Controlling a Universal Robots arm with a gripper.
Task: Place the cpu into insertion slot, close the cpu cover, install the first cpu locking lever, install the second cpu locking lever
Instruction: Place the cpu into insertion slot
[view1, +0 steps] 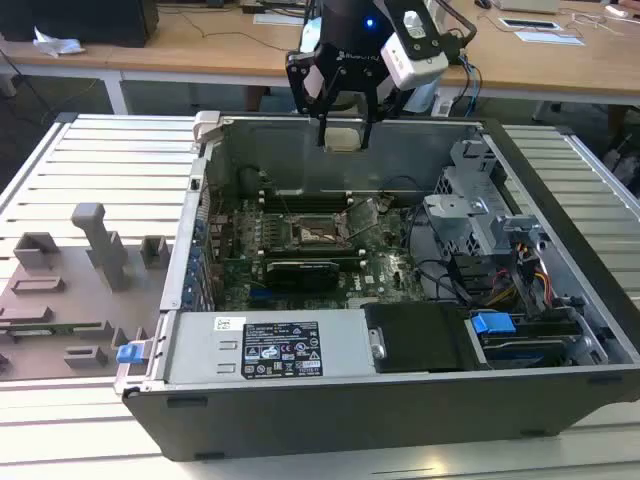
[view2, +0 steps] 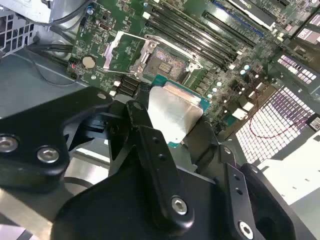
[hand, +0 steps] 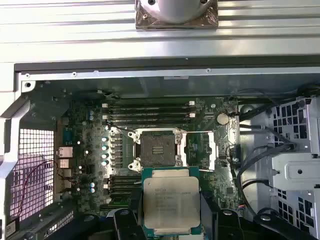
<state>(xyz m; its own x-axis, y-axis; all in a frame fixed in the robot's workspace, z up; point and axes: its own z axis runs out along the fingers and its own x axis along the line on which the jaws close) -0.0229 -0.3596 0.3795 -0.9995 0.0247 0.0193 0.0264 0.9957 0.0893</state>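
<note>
Above the open case's (view1: 400, 410) far side, the gripper (view1: 344, 138) pinches one cpu (hand: 171, 200), level, metal top upward. One insertion slot (hand: 156, 149) lies bare on the motherboard (view1: 390, 265).

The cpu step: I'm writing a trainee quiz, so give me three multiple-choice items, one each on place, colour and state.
1. Where is the cpu? A in the insertion slot; B in the gripper, above the motherboard; C on the table.
2. The motherboard is: A green; B red; C white.
3. The cpu cover is: A shut over the cpu; B missing; C open.
B: the gripper clamps it above the motherboard. A: green in both wrist views. C: it stands swung off the empty insertion slot.
</note>
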